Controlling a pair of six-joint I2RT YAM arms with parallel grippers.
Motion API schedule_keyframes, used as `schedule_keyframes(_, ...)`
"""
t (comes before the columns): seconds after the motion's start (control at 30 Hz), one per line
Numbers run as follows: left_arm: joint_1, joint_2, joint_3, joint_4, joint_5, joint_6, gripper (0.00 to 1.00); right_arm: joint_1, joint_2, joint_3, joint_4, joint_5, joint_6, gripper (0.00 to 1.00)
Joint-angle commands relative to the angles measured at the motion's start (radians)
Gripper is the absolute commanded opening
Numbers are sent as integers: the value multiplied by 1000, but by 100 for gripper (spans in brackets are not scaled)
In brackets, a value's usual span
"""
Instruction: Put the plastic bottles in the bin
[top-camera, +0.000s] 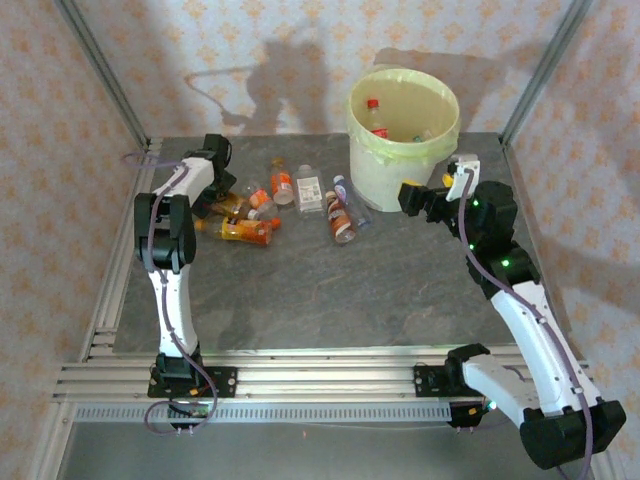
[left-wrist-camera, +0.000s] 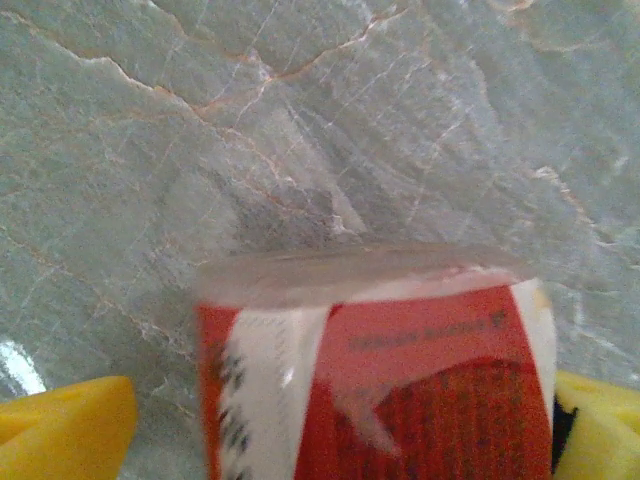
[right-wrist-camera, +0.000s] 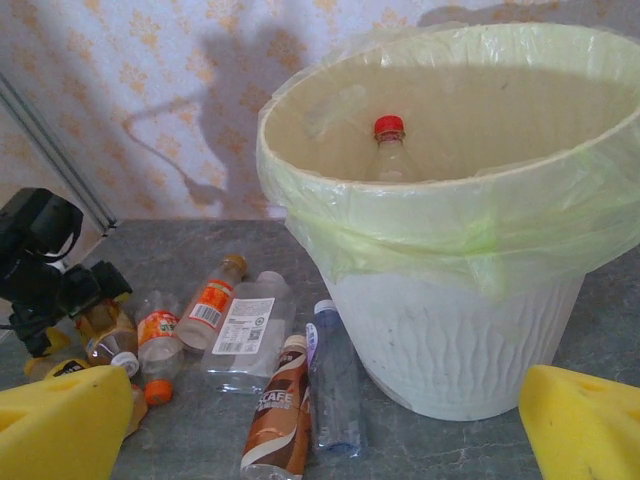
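Where the left arm is bent down over the far-left part of the grey stone worktop, the left jaws are seen spread wide. Their yellow pads are at either side of a red-labelled bottle lying on the stone. One pad is at or against the bottle and the other is apart from it, so no grip is made. The right jaws are held fully apart with nothing between them, high and just beside the bin, facing it. The bin, cream-white and lined with a pale yellow-green bag, is stood at the far right of the worktop. Inside it a red-capped bottle is seen upright near the far wall. Other plastic bottles are scattered on the worktop left of the bin. A brown-labelled bottle and a blue-capped bottle are lying side by side close to its base. A white-labelled bottle and an orange-labelled bottle are beyond them, and an orange-tinted bottle is nearer the left arm.
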Motion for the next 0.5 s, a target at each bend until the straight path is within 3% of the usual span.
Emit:
schedule_keyframes(0.0, 15, 29, 42, -10, 24, -1, 89, 6, -17, 5, 12, -20, -14, 99)
schedule_keyframes(0.23, 15, -35, 39, 62, -1, 28, 72, 7, -16, 1, 26, -35, -1, 99)
schedule_keyframes(0.47, 15, -130, 35, 128, 101, 52, 62, 7, -10, 4, 39, 29, 91, 99)
